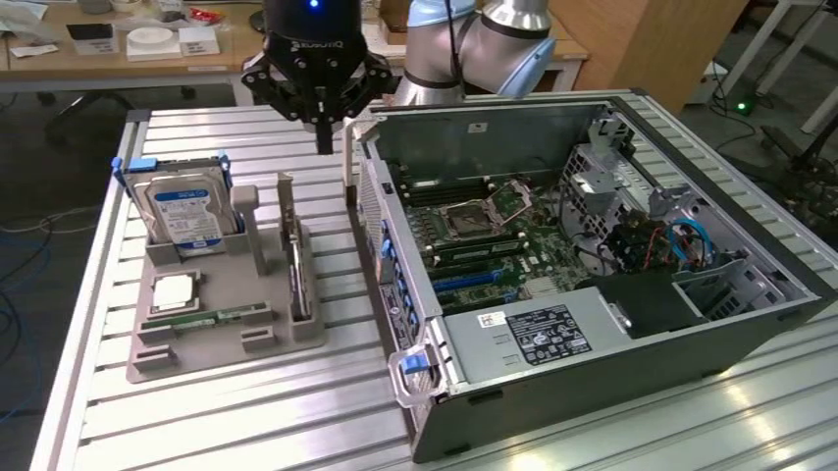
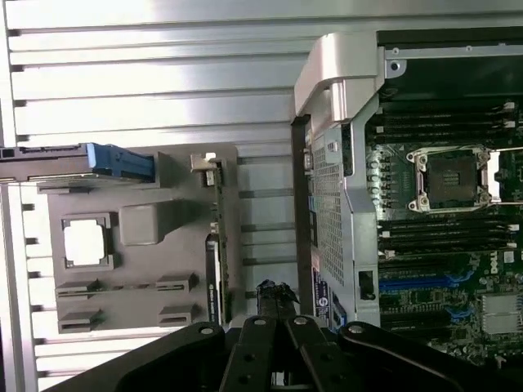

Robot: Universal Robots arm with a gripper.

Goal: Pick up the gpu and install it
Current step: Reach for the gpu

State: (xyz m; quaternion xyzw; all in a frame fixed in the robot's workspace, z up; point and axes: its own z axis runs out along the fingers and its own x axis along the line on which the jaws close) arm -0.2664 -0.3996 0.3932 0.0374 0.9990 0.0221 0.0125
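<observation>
The gpu (image 1: 301, 283) is a thin dark card standing on edge in a slot along the grey holder tray (image 1: 196, 343), on the side nearest the computer case. In the wrist view the gpu (image 2: 214, 265) appears as a narrow dark strip. My gripper (image 1: 324, 145) hangs shut with nothing in it, above the table beyond the tray's far corner and beside the case's far corner. Its closed fingertips (image 2: 274, 292) sit over the gap between tray (image 2: 139, 214) and case, apart from the card.
The open computer case (image 1: 733, 324) lies on its side at the exterior view's right, motherboard (image 1: 504, 240) exposed with blue slots (image 1: 465, 282). The tray also holds a hard drive (image 1: 183, 211), a processor (image 1: 175, 291) and a green memory stick (image 1: 216, 316). A desk stands behind.
</observation>
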